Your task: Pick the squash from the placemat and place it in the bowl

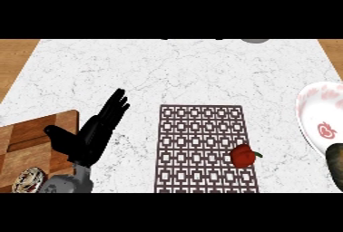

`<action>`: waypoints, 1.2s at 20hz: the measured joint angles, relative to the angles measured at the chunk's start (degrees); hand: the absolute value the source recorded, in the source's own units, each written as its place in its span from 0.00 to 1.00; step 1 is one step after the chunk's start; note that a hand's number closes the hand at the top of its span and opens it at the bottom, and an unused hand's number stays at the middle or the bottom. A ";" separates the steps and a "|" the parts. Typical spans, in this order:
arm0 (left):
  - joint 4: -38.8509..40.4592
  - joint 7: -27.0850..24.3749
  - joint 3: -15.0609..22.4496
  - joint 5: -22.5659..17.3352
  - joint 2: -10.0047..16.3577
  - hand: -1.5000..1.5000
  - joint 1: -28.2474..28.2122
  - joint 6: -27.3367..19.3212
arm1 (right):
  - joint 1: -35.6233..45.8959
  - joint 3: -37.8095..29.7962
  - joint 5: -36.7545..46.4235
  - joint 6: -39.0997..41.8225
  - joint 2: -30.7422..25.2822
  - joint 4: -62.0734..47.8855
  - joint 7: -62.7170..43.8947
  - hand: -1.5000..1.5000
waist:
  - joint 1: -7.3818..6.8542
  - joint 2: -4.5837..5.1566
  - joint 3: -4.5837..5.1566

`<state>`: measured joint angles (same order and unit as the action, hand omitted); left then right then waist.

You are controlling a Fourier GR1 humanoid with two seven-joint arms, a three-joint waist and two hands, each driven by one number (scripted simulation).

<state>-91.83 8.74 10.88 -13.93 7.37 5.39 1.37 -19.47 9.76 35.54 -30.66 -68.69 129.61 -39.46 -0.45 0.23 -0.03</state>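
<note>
A brown patterned placemat (201, 145) lies in the middle of the white marble counter. On its right side rests a small red vegetable with a green stem (243, 155). A white bowl with red markings (316, 113) is cut off by the right edge. A dark, mottled green-brown rounded thing (335, 164) shows at the right edge, overlapping the bowl's near rim; only part of it is in view. My left hand (94, 133) rests open to the left of the placemat, fingers up, holding nothing. My right hand does not show.
A wooden cutting board (30, 140) sits at the left edge, with a small round patterned object (28, 179) at its near corner. A grey object (255, 40) peeks in at the counter's far edge. Wood flooring shows past both far corners.
</note>
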 measured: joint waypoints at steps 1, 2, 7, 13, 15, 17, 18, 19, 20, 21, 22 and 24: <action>0.18 0.03 -0.10 0.00 -0.13 0.50 0.30 -0.05 | 1.23 -1.29 -3.88 0.15 -0.14 -1.81 1.97 1.00 | -0.17 0.05 -0.02; 0.54 -0.29 0.06 0.21 -0.36 0.50 0.44 -0.01 | 2.75 -2.36 -7.39 0.59 -0.12 -4.31 4.03 1.00 | -0.40 0.11 -0.02; 1.16 0.41 -0.14 0.40 -0.58 0.50 1.83 0.28 | 11.15 -4.67 -17.21 5.06 1.34 -19.73 15.42 1.00 | -1.14 0.26 -0.05; 2.92 0.13 0.16 0.87 -1.51 0.50 3.13 0.75 | 23.13 -1.26 -15.67 10.35 5.60 -40.32 24.16 1.00 | -2.13 0.48 -0.05; 3.94 0.51 -0.15 0.66 -1.75 0.50 4.46 0.93 | 26.91 0.12 -15.47 13.49 7.11 -46.13 24.28 1.00 | -2.44 0.60 -0.04; 4.27 0.30 -0.46 0.64 -1.67 0.50 4.68 1.17 | 30.18 0.93 -15.59 15.69 9.57 -52.18 24.52 0.00 | -2.54 0.60 -0.04; 4.24 0.15 -0.47 0.69 -1.57 0.50 4.65 1.40 | 32.42 1.34 -15.64 16.84 11.14 -54.94 24.28 0.00 | -2.64 0.59 -0.05; 4.25 0.18 -0.49 0.57 -1.62 0.50 4.78 1.59 | 34.51 1.37 -15.83 17.45 12.77 -58.35 25.20 0.00 | -2.77 0.62 -0.07; 3.92 0.26 -0.43 0.65 -1.66 0.50 4.36 1.52 | 36.30 1.55 -15.67 17.67 14.62 -61.52 26.66 0.00 | -2.66 0.56 -0.07; 3.74 0.34 -0.30 0.85 -1.85 0.50 4.25 1.32 | 38.12 0.95 -16.36 18.56 15.57 -64.65 28.97 0.00 | -2.51 0.53 -0.10; 3.47 0.44 -0.38 0.88 -1.86 0.50 4.11 1.22 | 39.23 0.06 -17.27 18.88 16.51 -67.65 31.79 0.00 | -2.36 0.50 -0.10; 2.91 0.23 -0.40 1.18 -2.03 0.50 3.39 0.86 | 41.23 -1.52 -18.98 19.35 18.78 -71.77 35.98 0.00 | -1.97 0.37 -0.10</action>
<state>-88.92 8.98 10.48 -12.75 5.34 8.78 2.22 21.76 8.24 16.56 -11.32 -49.91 57.83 -3.48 -2.43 0.60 -0.13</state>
